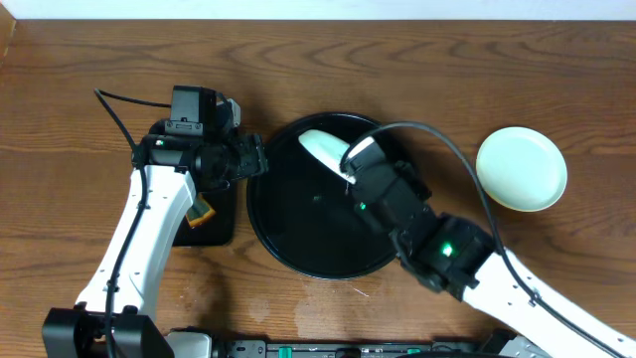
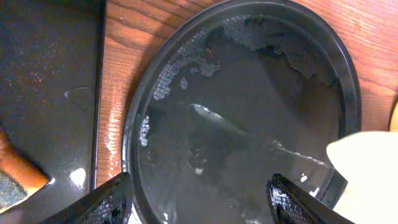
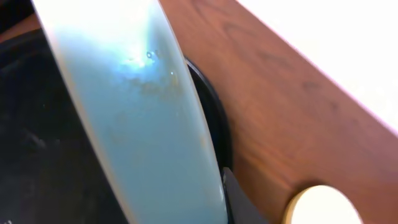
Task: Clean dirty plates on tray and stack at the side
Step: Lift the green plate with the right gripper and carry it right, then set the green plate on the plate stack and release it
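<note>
The round black tray [image 1: 298,244] lies mid-table and looks wet in the left wrist view [image 2: 249,93]. My right gripper [image 1: 350,167] is shut on the rim of a mint-green plate [image 1: 322,147], holding it tilted on edge over the tray's far part. In the right wrist view this plate [image 3: 143,124] shows faint orange smears beside my finger [image 3: 239,200]. A pale yellow plate [image 1: 522,167] lies on the table to the right of the tray and also shows in the right wrist view [image 3: 323,208]. My left gripper [image 1: 258,159] is open and empty over the tray's left rim [image 2: 199,190].
A smaller rectangular black tray [image 1: 214,231] lies left of the round tray, with an orange-backed sponge [image 1: 203,214] on it. The sponge also shows in the left wrist view [image 2: 15,174]. Cables run from both arms across the table.
</note>
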Controlling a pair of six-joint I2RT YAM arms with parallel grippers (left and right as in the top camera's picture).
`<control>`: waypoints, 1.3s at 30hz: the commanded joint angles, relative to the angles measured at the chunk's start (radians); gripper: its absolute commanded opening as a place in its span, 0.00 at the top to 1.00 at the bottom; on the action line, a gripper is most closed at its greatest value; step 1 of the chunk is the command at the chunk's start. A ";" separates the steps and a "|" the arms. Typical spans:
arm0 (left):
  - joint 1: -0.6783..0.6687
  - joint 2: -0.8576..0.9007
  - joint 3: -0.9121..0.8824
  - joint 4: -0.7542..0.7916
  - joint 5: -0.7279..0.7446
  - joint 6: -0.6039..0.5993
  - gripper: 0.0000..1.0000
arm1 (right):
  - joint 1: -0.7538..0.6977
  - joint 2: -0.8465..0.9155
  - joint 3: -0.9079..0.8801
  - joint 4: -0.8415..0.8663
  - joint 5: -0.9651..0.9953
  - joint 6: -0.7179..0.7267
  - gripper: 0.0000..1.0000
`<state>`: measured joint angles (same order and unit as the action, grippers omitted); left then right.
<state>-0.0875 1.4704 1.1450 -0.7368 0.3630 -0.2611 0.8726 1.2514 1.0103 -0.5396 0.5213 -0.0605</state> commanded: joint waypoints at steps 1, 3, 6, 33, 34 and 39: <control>0.004 0.000 0.009 -0.003 -0.010 0.006 0.29 | 0.032 -0.018 0.003 0.001 0.119 -0.035 0.99; 0.004 0.000 0.009 -0.003 -0.010 0.006 0.28 | 0.043 -0.018 0.003 -0.001 0.130 -0.035 0.99; 0.004 0.000 0.009 -0.003 -0.010 0.006 0.27 | 0.050 -0.018 0.003 -0.002 0.137 -0.035 0.99; 0.124 -0.099 0.010 -0.025 -0.039 0.040 0.24 | -0.853 -0.015 0.003 -0.159 -0.780 0.580 0.99; 0.142 -0.115 0.010 -0.031 -0.039 0.040 0.24 | -0.930 -0.014 0.003 -0.159 -0.804 0.580 0.99; 0.198 -0.161 0.010 -0.064 -0.039 0.040 0.23 | -1.160 0.025 0.002 -0.168 -0.814 0.579 0.99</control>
<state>0.0883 1.3273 1.1450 -0.7837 0.3298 -0.2348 -0.2131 1.2533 1.0092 -0.7006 -0.1795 0.4889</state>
